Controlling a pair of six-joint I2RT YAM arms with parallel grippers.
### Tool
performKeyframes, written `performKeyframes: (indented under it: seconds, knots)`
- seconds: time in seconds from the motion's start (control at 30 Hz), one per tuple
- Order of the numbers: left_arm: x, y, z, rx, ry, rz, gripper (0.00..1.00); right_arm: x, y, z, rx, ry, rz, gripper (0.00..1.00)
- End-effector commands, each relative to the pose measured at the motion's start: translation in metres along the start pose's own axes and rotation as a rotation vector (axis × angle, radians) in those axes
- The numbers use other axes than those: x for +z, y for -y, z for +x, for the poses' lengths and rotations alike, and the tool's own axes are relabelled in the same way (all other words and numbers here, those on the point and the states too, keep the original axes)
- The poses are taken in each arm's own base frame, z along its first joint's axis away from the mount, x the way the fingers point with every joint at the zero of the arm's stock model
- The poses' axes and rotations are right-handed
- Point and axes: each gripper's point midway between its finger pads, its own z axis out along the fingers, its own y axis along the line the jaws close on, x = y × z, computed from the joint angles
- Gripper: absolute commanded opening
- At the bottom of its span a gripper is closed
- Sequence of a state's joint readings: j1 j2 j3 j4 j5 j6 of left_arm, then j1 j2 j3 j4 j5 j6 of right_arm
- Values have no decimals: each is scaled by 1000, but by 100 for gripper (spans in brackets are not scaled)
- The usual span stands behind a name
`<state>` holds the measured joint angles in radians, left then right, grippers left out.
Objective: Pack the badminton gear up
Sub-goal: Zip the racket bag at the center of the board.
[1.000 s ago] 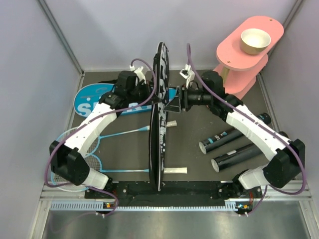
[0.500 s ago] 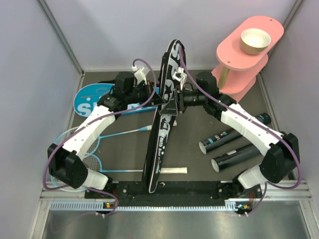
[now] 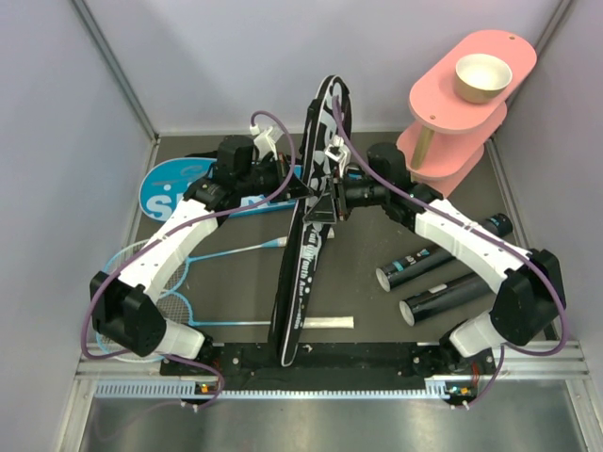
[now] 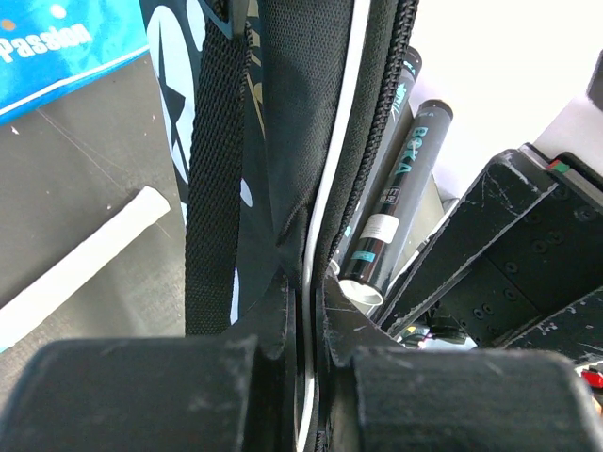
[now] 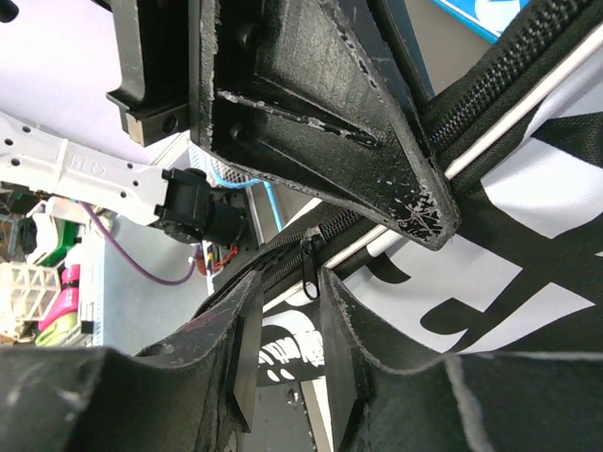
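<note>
Dark table (image 3: 363, 273), left hand (image 3: 300, 193) gripping black bag (image 3: 300, 273), right hand (image 3: 325, 202) opposite, tubes (image 3: 443, 252) beside

Two racket bags are here: the black racket bag (image 3: 303, 247) stands on edge mid-counter (image 3: 363, 282), and the blue racket bag (image 3: 168, 191) lies flat to its left. Two rackets lie left of the black racket bag, the far racket (image 3: 236, 250) and the near racket (image 3: 330, 322), both with pale blue frames. Two black tubes lie side by side to its right, the far tube (image 3: 443, 252) and the near tube (image 3: 454, 294). One pink stand (image 3: 452, 132) rises at its far right, carrying one tan bowl (image 3: 482, 77).
</note>
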<state>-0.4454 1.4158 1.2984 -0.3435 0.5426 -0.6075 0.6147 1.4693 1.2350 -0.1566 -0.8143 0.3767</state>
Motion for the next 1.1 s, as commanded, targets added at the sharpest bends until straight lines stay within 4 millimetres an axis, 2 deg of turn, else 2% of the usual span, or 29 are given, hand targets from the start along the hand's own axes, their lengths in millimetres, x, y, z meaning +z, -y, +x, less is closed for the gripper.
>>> performKeyframes:
  seconds: [0.0, 0.37, 0.53, 0.73, 1.07]
  knots:
    - [-23, 49, -40, 98, 141, 147, 0, 7, -12, -2, -50, 15, -48, 29]
    - [-23, 49, -39, 86, 144, 142, 0, 12, -15, -10, -30, 40, -59, 15]
    - [-26, 48, -40, 79, 151, 125, 0, 11, -12, -13, -12, 48, -21, 19]
    - [-29, 27, -42, 31, 169, -18, 0, 8, -5, -14, 51, 76, 138, 31]
    - [-34, 8, -45, -25, 215, -156, 0, 10, -5, -24, 129, 146, 377, 32]
